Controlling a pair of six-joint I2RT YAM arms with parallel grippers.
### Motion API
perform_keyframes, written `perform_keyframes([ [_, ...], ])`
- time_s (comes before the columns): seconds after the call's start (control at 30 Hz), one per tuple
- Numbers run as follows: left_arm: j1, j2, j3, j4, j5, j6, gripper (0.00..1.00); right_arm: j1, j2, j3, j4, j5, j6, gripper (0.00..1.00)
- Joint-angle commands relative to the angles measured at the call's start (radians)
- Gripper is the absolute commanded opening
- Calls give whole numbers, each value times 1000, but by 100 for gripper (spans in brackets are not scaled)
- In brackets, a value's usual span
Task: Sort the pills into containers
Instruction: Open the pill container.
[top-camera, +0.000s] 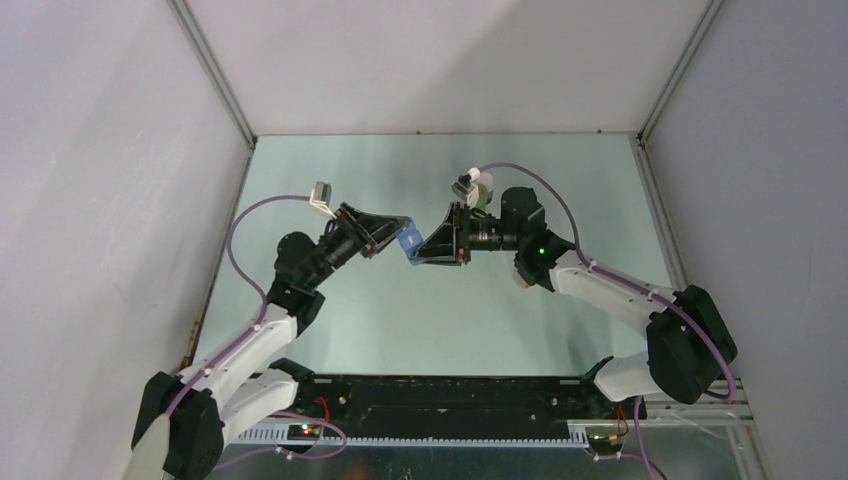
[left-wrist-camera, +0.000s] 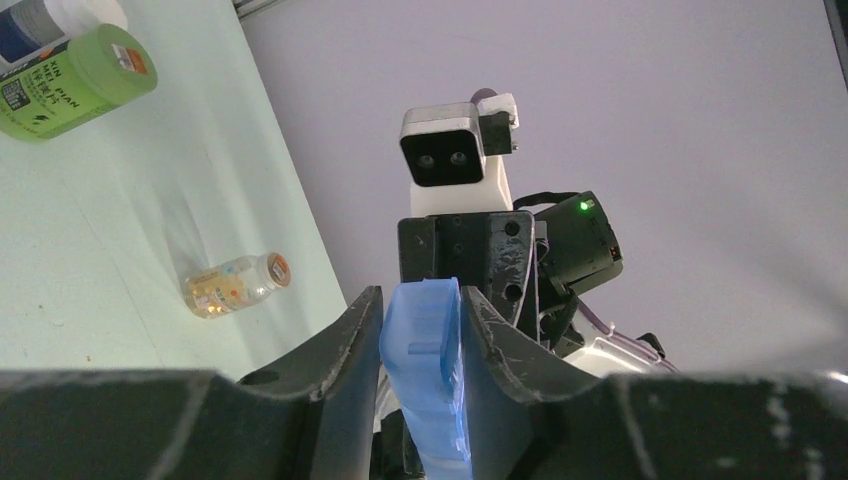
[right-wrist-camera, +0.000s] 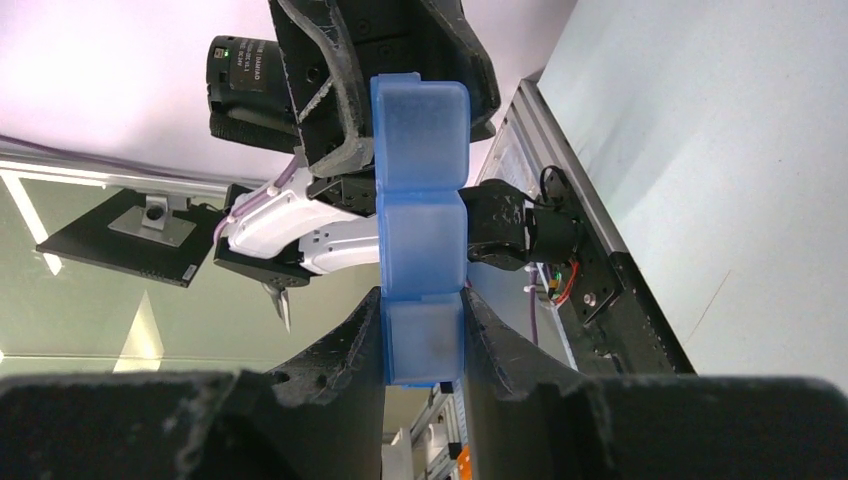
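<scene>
- While the box (top-camera: 409, 240) hung in the air above the middle of the table (top-camera: 400, 330), it was gripped at both ends and rested on nothing
- Right gripper (right-wrist-camera: 422, 322) was clenched on one end cell of the box, with a finger flat against each broad face
- Left gripper (left-wrist-camera: 421, 312) grasped the opposite end, and its fingers (left-wrist-camera: 345, 340) sat against both faces with no gap showing
- Box looked like thin, translucent blue plastic, a row of three lidded cells in the right wrist view
- It was probably light and stiff across its short way, but might twist along its length if the two arms pulled unevenly
- Its smooth faces would likely slip against hard fingers, so a hold on the cell walls seemed safer than one on a lid, which could pop open or be pinned shut
- Too hard a squeeze might bow the thin walls
- Whether any cell held pills could not be told
- Green bottle (left-wrist-camera: 80, 80) and a small clear bottle (left-wrist-camera: 235, 285) with pale orange contents stood upright on the table, apart from each other
- Both were round and likely to roll if knocked over, so they seemed best taken across the body
- One arm would likely have to work a lid while the other steadied the box
</scene>
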Motion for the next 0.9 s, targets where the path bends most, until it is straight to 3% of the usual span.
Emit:
perform_keyframes([
  [0.0, 4, -1, 28, 56, 34, 0, 35, -6, 10, 20, 80, -22, 25, 1],
  [0.13, 3, 7, 28, 67, 47, 0, 23, -5, 14, 19, 73, -18, 26, 4],
  [0.2, 3, 11, 29, 70, 51, 0, 12, -7, 16, 20, 66, -12, 24, 8],
  [0.23, 3, 13, 29, 70, 52, 0, 4, -6, 15, 19, 58, -10, 18, 17],
  [0.27, 3, 15, 30, 68, 52, 0, 2, -6, 13, 18, 54, 1, 4, 22],
  [0.3, 3, 15, 29, 66, 52, 2, 0, -5, 4, 19, 37, 8, -10, 38],
  [0.4, 2, 14, 30, 40, 42, 10, 0, -3, -44, 22, -46, 76, -123, 69],
  [0.47, 3, 8, 35, 1, 30, 24, 0, -2, -76, 34, -124, 148, -209, 79],
  [0.6, 3, 3, 54, -96, 16, 61, 0, 37, -126, 81, -343, 320, -369, 88],
  [0.87, 2, 11, 102, -276, -14, 143, 0, 216, -129, 235, -612, 797, -614, 88],
])
